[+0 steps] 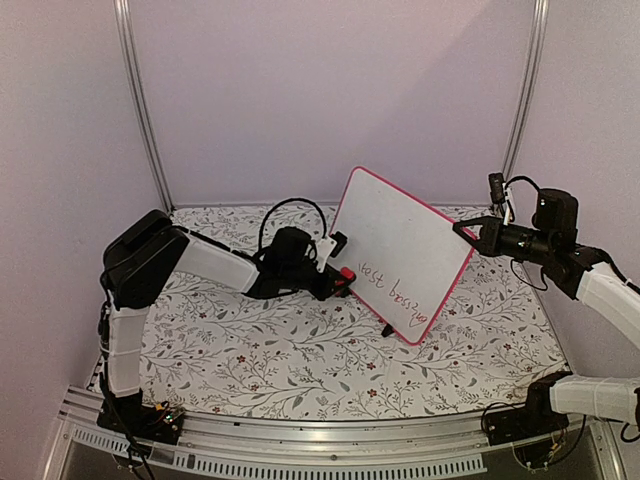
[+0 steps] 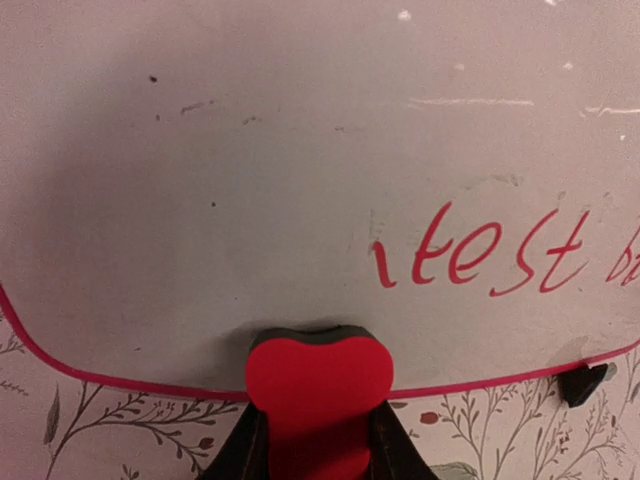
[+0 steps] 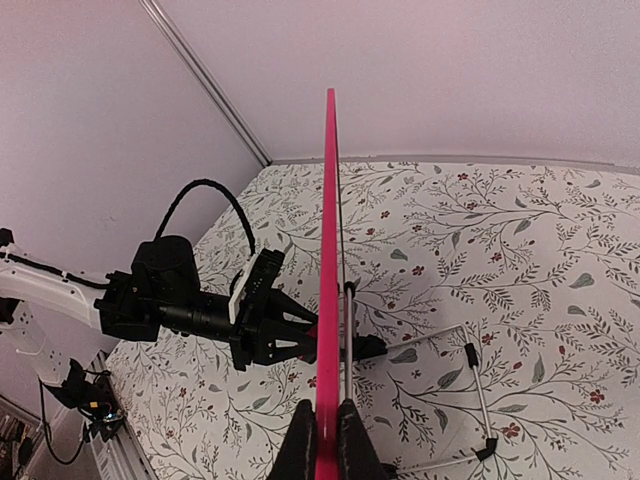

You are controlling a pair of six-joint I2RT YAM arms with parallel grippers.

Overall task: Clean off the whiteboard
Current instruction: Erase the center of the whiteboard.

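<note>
The whiteboard [image 1: 400, 245] stands tilted on the floral table, with red handwriting [image 1: 395, 290] along its lower part. My left gripper [image 1: 338, 278] is shut on a red eraser [image 2: 320, 385] with a dark felt face. That face presses against the board [image 2: 300, 170] near its bottom red edge, left of the word "test" [image 2: 480, 260]. My right gripper [image 1: 468, 232] is shut on the board's right rim. The right wrist view shows the board edge-on as a pink strip [image 3: 329, 250] between the right gripper's [image 3: 327, 440] fingers.
A wire stand [image 3: 470, 395] behind the board rests on the floral tablecloth [image 1: 280, 360]. One small black foot [image 2: 583, 383] sits at the board's lower edge. Metal frame posts [image 1: 145, 110] and pale walls enclose the back and sides.
</note>
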